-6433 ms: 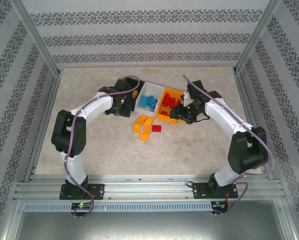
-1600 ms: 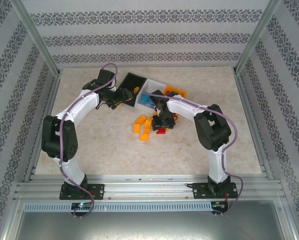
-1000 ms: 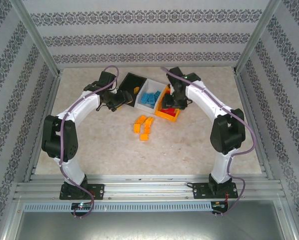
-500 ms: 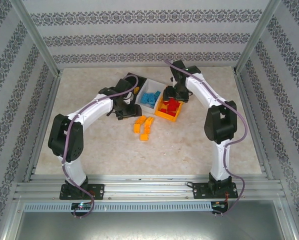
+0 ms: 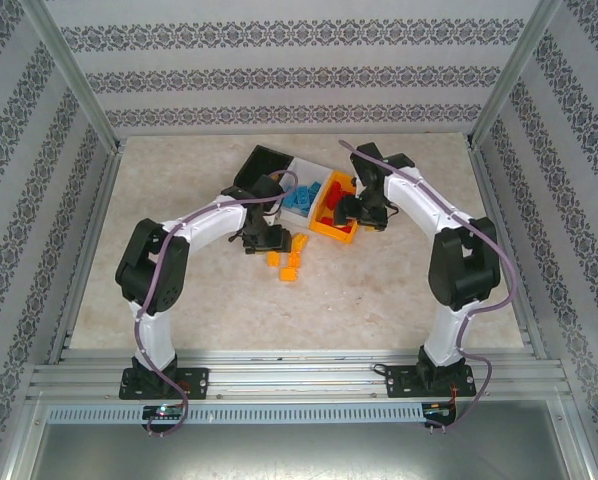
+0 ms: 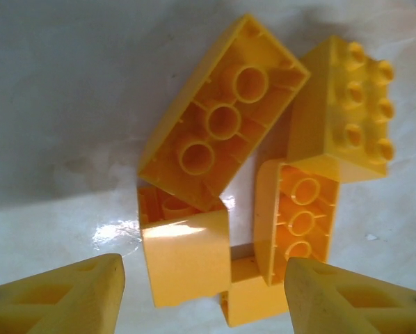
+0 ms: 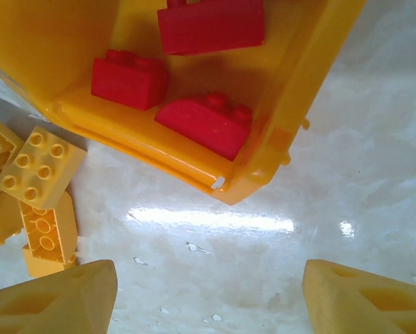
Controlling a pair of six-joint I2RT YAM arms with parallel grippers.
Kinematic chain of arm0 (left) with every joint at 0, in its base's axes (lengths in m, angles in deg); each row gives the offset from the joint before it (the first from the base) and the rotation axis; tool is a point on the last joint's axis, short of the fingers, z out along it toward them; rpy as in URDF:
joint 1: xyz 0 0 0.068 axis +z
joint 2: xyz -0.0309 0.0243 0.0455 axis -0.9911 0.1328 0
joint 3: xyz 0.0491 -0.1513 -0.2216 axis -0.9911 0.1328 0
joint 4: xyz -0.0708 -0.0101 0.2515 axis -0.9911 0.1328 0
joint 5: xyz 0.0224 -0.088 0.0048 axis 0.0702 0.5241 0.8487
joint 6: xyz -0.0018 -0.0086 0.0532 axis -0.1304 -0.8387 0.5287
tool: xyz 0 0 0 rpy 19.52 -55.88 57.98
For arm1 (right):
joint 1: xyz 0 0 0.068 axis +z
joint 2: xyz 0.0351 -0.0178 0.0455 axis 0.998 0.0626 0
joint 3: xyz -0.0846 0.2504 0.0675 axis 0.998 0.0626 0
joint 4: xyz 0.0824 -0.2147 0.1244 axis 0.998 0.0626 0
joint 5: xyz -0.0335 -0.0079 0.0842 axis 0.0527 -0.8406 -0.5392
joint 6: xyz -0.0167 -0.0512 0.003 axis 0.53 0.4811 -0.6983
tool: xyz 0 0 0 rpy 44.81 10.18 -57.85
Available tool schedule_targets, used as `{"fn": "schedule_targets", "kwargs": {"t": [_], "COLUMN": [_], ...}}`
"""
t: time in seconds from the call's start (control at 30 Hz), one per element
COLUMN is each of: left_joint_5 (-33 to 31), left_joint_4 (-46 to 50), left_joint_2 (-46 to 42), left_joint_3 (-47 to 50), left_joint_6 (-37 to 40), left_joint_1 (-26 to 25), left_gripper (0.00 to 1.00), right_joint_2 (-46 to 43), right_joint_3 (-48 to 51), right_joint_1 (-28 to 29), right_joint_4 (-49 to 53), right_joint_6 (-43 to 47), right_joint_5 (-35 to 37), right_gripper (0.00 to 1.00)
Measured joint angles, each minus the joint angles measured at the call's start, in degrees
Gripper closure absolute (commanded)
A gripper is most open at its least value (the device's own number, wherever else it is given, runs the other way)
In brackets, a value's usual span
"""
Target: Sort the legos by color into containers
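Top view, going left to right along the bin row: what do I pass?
Black bin → white bin with blue bricks → orange bin with red bricks.

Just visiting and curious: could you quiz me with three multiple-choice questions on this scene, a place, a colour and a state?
1. Where do the loose yellow bricks lie? A in a bin; B on the table; C on a rail.
2. What colour are the bricks in the orange bin? A red; B green; C black.
3. How is the left gripper? A shut on a brick; B open and empty; C shut, empty.
Answers: 1 B, tabletop lies under them; 2 A, red bricks sit inside; 3 B, its fingers stand apart over the bricks.
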Motion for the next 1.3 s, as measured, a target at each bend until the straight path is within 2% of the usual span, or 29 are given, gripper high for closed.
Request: {"fn": "schedule_targets", "kwargs": {"t": [0.2,0.33,0.7,0.8,0.93,1.03,1.13,1.3], "left_joint_5": [-0.6,-0.6,-0.3,1.1,4.1,6.1,7.7,9.9], "left_joint_4": [-0.1,-0.1,1.3,2.1,1.7,-1.4,-4.1,-6.0], "left_joint_2": [2.2,4.2,3.6,0.4,-4.0,-4.1,-1.1,11.4], "left_joint_3": [0.2,0.2,0.0,-0.1,-3.1,-7.5,-13.7,-29.3], "left_joint_6": [0.6,0.5,0.3,-0.9,-4.7,-9.0,-12.9,-16.6], "left_joint_1": [0.0,0.0,0.7,3.3,11.0,16.5,19.5,19.8], "left_gripper": [0.45,0.63,0.7,0.7,0.7,0.7,0.7,0.69], "right_joint_2": [-0.7,-0.7,-0.7,-0.7,-0.7,-0.8,-0.9,-1.6], "right_joint_3": [1.3,1.4,1.4,1.4,2.0,2.7,3.1,3.8], "right_joint_1": [2.3,3.9,4.2,4.2,4.2,4.2,4.3,5.0], "right_joint_4": [-0.8,-1.0,-1.3,-1.8,-3.0,-3.7,-4.1,-4.3], "right_joint_6": [-1.1,-1.8,-2.9,-3.0,-3.5,-4.2,-4.8,-5.5], "right_joint_5": [-0.5,-1.2,-2.5,-2.7,-3.8,-4.6,-5.3,-5.6], "right_gripper": [0.29,0.29,0.29,0.29,0.29,0.29,0.29,0.29]}}
